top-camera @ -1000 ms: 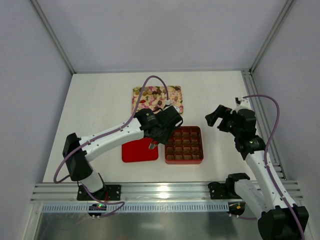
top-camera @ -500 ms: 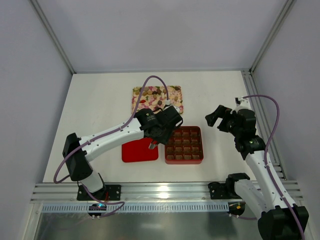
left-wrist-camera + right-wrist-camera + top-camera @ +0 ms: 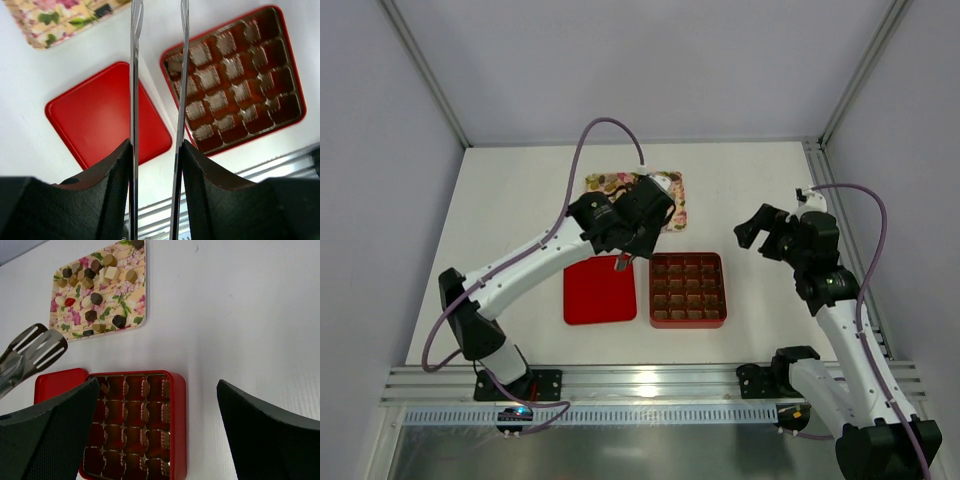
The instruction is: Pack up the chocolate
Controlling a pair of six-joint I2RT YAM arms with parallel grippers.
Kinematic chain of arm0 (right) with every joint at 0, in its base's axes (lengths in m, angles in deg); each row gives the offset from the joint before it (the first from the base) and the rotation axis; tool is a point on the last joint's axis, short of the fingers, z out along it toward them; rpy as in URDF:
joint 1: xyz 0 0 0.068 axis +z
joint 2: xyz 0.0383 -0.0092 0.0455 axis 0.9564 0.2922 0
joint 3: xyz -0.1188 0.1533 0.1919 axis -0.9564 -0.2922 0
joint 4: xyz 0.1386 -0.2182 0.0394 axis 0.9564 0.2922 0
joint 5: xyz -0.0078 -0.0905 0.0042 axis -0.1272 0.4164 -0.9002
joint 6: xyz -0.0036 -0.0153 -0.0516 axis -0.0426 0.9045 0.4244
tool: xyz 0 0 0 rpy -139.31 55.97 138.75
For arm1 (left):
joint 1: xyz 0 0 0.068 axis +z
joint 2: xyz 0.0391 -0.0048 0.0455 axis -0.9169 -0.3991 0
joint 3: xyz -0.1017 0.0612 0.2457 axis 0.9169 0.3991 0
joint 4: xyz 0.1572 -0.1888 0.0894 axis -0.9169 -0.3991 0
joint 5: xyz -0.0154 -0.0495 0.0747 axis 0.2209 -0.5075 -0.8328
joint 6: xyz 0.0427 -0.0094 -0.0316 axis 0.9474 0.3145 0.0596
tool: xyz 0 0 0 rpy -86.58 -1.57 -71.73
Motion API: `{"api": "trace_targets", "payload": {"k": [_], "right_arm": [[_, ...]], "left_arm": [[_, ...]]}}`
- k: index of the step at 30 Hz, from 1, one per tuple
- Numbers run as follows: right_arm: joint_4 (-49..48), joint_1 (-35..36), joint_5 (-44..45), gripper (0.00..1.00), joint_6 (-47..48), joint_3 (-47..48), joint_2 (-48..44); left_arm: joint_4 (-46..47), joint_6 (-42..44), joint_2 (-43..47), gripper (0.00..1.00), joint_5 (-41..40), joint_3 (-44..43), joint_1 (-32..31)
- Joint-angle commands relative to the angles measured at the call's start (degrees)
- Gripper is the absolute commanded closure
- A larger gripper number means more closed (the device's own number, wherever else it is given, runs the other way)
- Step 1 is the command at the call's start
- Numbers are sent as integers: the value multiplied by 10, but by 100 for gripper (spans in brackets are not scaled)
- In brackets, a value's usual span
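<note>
The chocolate (image 3: 95, 299) lies as several small brown, dark and pale pieces on a flowered tray (image 3: 125, 290) at the back. A red box (image 3: 688, 322) with a brown gridded insert (image 3: 235, 85) sits in front of it. One corner cell (image 3: 102, 386) seems to hold a small brown piece. My left gripper (image 3: 632, 240) is shut on metal tongs (image 3: 134, 75). Their slotted tips (image 3: 35, 347) hang over the gap between tray and red lid (image 3: 600, 290), with nothing between them. My right gripper (image 3: 752, 232) stands open, right of the box.
The red lid (image 3: 107, 117) lies flat just left of the box. The left arm covers the middle of the tray (image 3: 675, 205). An aluminium rail (image 3: 650, 380) runs along the near edge, and white walls stand on both sides.
My left gripper has swung with the tongs from over the lid and box edge back toward the tray. The right arm has barely shifted.
</note>
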Motion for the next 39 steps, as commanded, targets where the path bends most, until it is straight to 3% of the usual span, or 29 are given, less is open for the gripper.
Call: {"api": "trace_targets", "payload": {"k": [1,10,39], "right_arm": [[27,0,4,0,2,44,-6],[64,-1,-26,0,23,48,-12],[61,0,-51,0,27,65,33]], "left_arm": [[-1,21,-3,57,-18,-25,57],[45,45,-65,57,15,-31,146],[56,56,-183,57,52,-72,147]]}}
